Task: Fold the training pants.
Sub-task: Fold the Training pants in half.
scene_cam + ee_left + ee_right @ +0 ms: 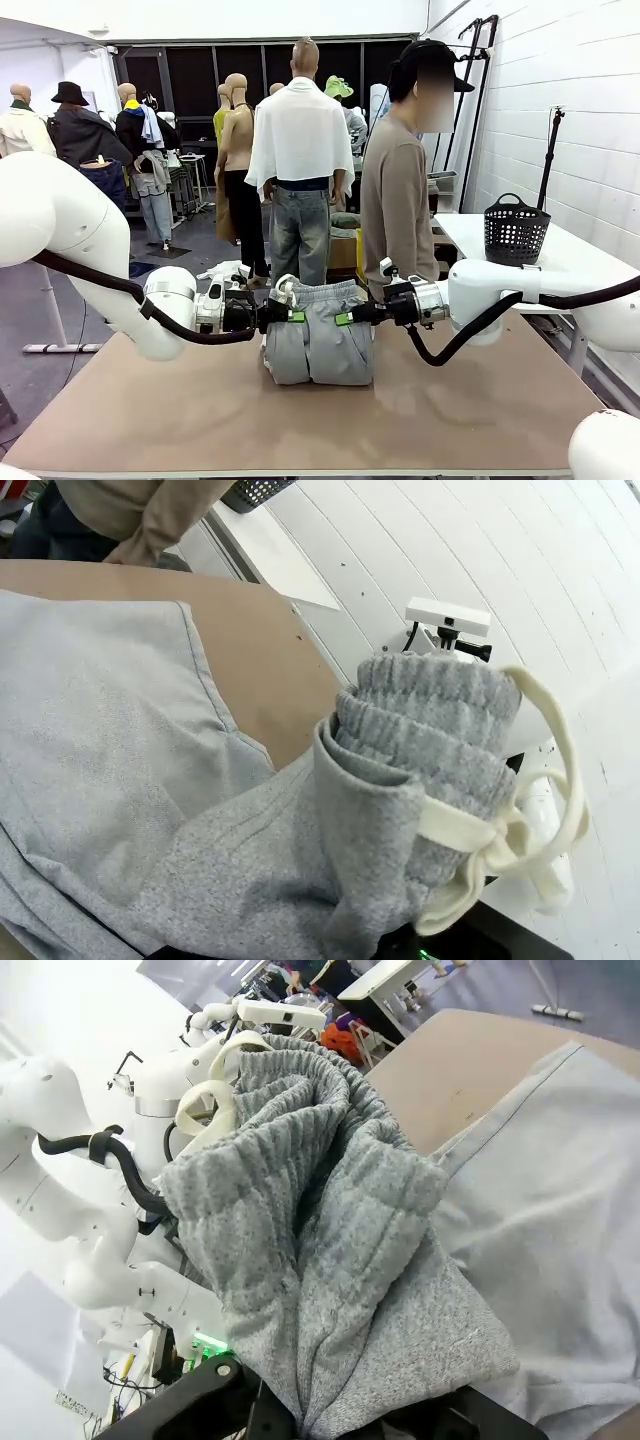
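The light grey training pants [318, 345] hang bunched over the middle of the table, waistband uppermost, the lower part resting on the tabletop. My left gripper [292, 316] is shut on the left side of the waistband, next to the white drawstring [520, 830]. My right gripper [345, 319] is shut on the right side of it. In the left wrist view the ribbed waistband [430, 730] is folded over close in front of the camera. The right wrist view has the gathered waistband [300, 1160] rising from the fingers, which the cloth hides.
A person [398, 200] in a beige-brown sweater stands at the far edge of the brown table [480, 410]. A black basket [516, 232] sits on a white side table at the right. Bare tabletop lies in front of and beside the pants.
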